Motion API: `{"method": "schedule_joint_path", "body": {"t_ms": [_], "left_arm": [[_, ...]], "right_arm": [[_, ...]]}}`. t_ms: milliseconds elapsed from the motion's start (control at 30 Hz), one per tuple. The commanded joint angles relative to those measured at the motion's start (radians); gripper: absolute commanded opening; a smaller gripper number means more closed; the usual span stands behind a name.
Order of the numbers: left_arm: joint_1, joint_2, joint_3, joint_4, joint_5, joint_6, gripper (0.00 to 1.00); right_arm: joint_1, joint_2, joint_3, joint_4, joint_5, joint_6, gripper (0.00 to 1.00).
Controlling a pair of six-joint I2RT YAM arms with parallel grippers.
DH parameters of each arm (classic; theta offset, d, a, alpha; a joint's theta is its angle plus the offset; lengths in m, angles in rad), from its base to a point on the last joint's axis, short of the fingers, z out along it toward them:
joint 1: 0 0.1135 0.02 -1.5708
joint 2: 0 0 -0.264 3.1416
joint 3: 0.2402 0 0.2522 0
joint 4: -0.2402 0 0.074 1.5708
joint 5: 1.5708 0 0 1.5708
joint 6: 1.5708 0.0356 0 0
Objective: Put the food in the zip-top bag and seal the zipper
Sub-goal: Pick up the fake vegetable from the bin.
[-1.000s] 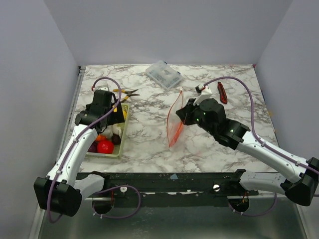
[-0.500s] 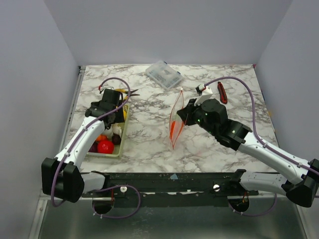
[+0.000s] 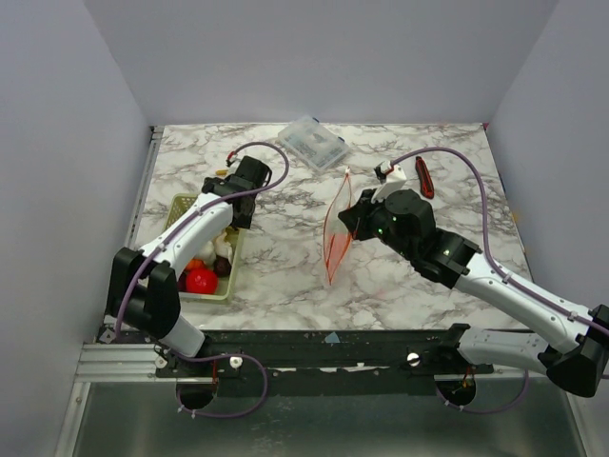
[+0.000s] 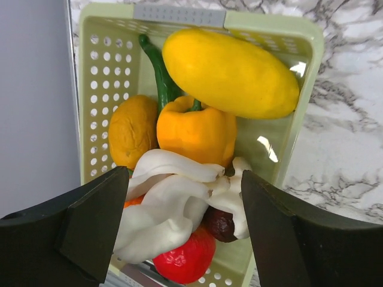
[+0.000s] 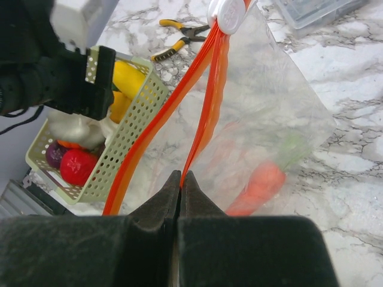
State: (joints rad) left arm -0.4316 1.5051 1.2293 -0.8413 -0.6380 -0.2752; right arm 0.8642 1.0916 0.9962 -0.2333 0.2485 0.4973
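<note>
Our left arm reaches forward and bends inward, so its wrist hangs over the far end of the basket, by the table's left edge. The left gripper looks down into it with the fingers spread wide, one on each side of the white mushroom cluster; we cannot tell whether they touch it. Our right arm stretches diagonally toward the table's middle. The right gripper has its jaws pressed together on one lip of the zipper, holding the bag up on edge.

The bag stands near the middle of the marble table, with bare tabletop between it and the basket. Its mouth gapes: the two orange strips split apart below the white slider. A clear box lies near the far edge, and a red knife lies just beyond the right wrist. Yellow-handled pliers lie behind the basket.

The bag is thin, clear, creased film, and an orange carrot shows through it. The basket is pale green plastic with perforated walls. It is packed with glossy toys: a long yellow fruit, an orange pepper, a green stalk, a wrinkled brownish-orange lump and a red tomato.
</note>
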Motion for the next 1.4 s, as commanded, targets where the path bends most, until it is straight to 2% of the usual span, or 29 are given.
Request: {"method": "schedule_joint_path", "body": {"t_ms": [0,167,300,433,600,667,933,1133,1300,1367], "left_arm": [[-0.002,0.057,-0.009,-0.042,0.033,0.030,0.76],[-0.016,0.085,-0.045,-0.014,0.007,0.039,0.76],[-0.018,0.101,-0.071,-0.013,-0.062,0.033,0.66],[-0.018,0.111,-0.084,0.007,-0.066,0.033,0.58],[-0.018,0.154,-0.073,-0.001,-0.078,0.027,0.54],[-0.018,0.159,-0.070,0.000,-0.083,0.027,0.48],[-0.019,0.084,-0.045,-0.002,-0.094,0.024,0.15],[-0.025,-0.071,-0.012,-0.019,0.013,0.016,0.00],[-0.025,-0.232,-0.008,0.007,0.154,0.011,0.00],[-0.025,-0.290,-0.010,0.020,0.205,0.010,0.00]], "right_arm": [[-0.004,-0.029,-0.011,-0.005,-0.009,-0.001,0.00],[-0.004,-0.019,-0.005,-0.001,-0.018,0.005,0.00],[-0.004,-0.012,-0.004,0.004,-0.028,0.009,0.00],[-0.004,-0.010,-0.002,0.005,-0.034,0.012,0.00],[-0.004,-0.010,0.002,0.002,-0.038,0.015,0.00],[-0.004,-0.008,0.002,0.002,-0.037,0.016,0.00],[-0.004,0.013,0.026,-0.028,-0.019,-0.003,0.00],[-0.003,0.022,0.140,-0.217,0.163,-0.123,0.00],[-0.004,0.024,0.265,-0.455,0.363,-0.217,0.00],[-0.004,0.040,0.309,-0.519,0.396,-0.244,0.00]]}}
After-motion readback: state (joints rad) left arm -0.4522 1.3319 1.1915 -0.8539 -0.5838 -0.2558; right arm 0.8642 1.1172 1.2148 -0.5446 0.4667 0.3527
